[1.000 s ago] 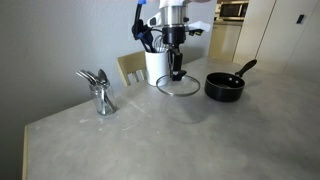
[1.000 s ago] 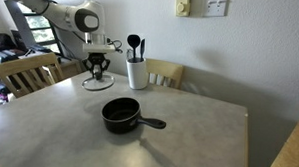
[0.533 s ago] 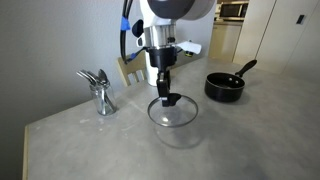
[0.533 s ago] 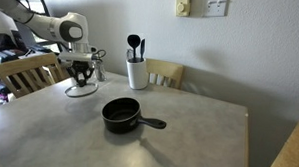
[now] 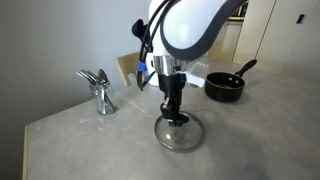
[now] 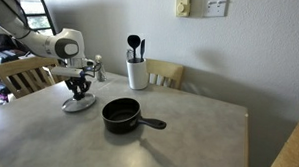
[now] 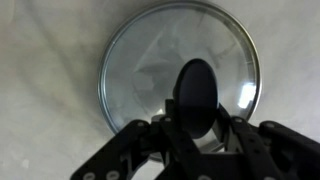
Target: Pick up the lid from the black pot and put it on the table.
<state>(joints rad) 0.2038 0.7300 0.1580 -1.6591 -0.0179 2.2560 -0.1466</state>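
Note:
The glass lid with its metal rim hangs from my gripper, low over or resting on the table. The gripper is shut on the lid's black knob. In the wrist view the lid shows in the middle of the frame under the jaws. In an exterior view the lid sits at the table's left part, with the gripper above it. The black pot stands open with its long handle up; it also shows in an exterior view.
A white utensil holder with black utensils stands at the wall. A glass holder stands near the table's edge. Wooden chairs stand behind the table. The grey table top stretches beyond the pot.
My gripper has carried the lid away from the utensil holder and the pot, toward the table's other side, and lowered it close to the table top.

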